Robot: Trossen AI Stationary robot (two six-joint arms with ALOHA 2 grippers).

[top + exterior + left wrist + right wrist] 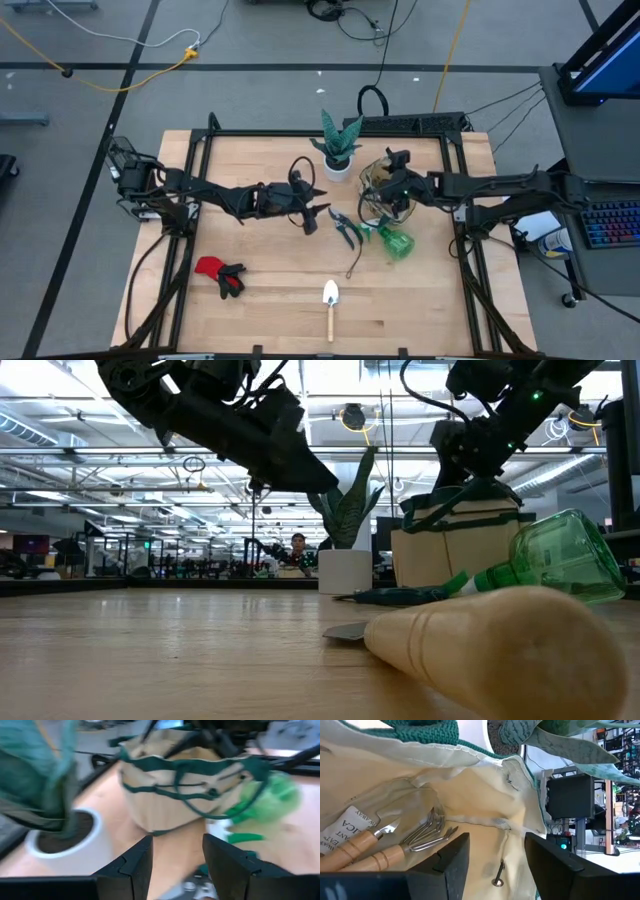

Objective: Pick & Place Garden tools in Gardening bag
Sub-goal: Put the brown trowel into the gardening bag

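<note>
While the right gripper hangs open and empty over the bag near the far right edge, and the left gripper is open mid-table, the shears beside it are judged stiff, slippery, best taken at the handles.

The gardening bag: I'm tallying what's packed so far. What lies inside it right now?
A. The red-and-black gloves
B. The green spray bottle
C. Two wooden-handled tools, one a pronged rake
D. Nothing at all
C: the right wrist view looks into the gardening bag and shows two wooden-handled tools lying inside, one with curved metal prongs; the gloves and the spray bottle lie out on the table.
</note>
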